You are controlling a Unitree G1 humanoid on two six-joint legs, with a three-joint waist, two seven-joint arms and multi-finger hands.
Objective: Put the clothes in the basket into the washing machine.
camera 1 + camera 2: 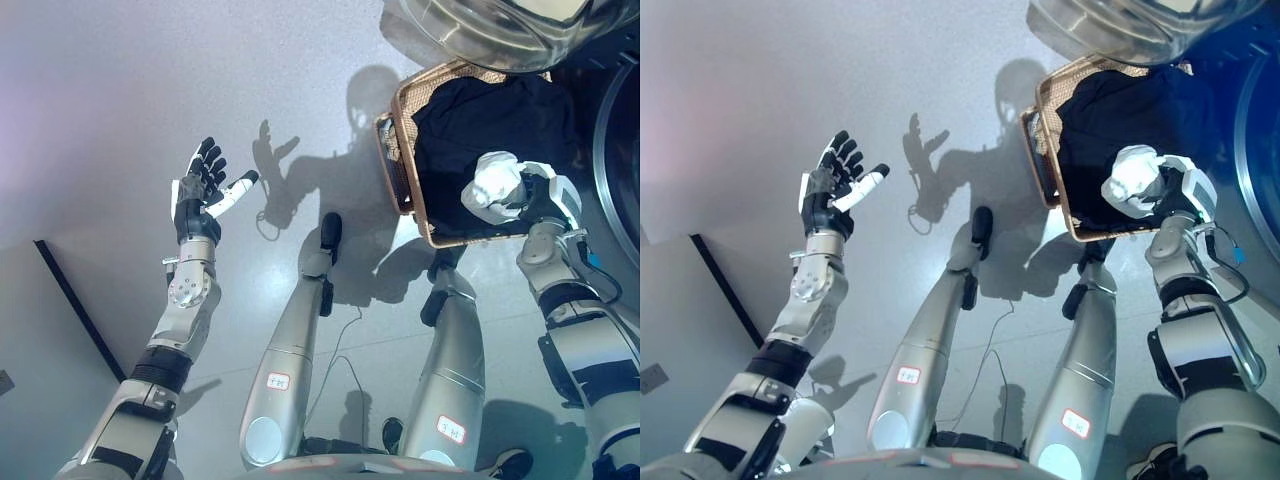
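Right hand (520, 192) fingers curl over dark clothes (490, 120) in basket (403, 150)

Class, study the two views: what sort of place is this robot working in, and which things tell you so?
Probably a laundry area. A woven basket of dark clothes stands on a smooth grey floor, beside a washing machine's round door. The right robot hand is closing on something white in the basket.
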